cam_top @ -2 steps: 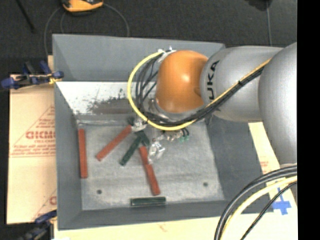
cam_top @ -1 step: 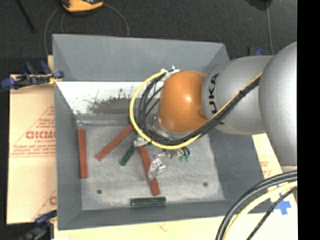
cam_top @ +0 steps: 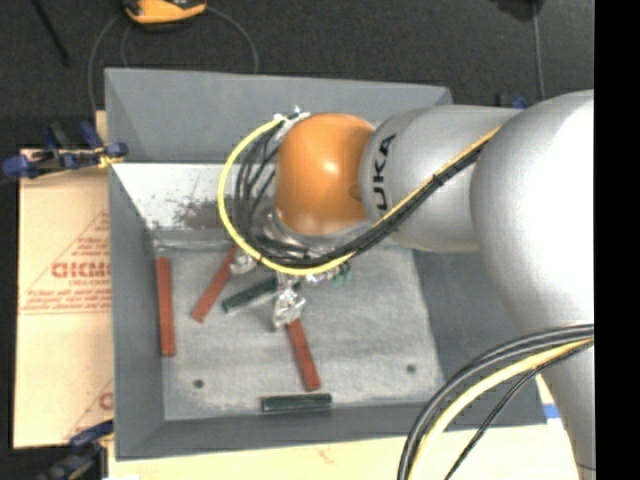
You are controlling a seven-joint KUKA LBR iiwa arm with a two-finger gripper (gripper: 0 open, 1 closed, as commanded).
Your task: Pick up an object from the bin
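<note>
clenched or released i could not tell, the gripper point(cam_top: 288, 310) sat over the end of a slim red-brown stick point(cam_top: 303, 358), which, pinched so off-centre, might have tipped out.

Five slim flat sticks lie on the floor of the bin point(cam_top: 380, 318). The middle red stick point(cam_top: 303, 357) is reddish-brown and runs from the bin's centre toward 5 o'clock, its upper end right under the gripper point(cam_top: 287, 311). The short green stick point(cam_top: 248, 296) is dark and tilted, just off the centre at 9 o'clock. Beside it lies the slanted red stick point(cam_top: 213, 289), pointing to 1 o'clock. The left red stick point(cam_top: 165, 306) lies along the 12–6 line at 9 o'clock. The bottom green stick point(cam_top: 296, 403) lies crosswise at 6 o'clock.
</note>
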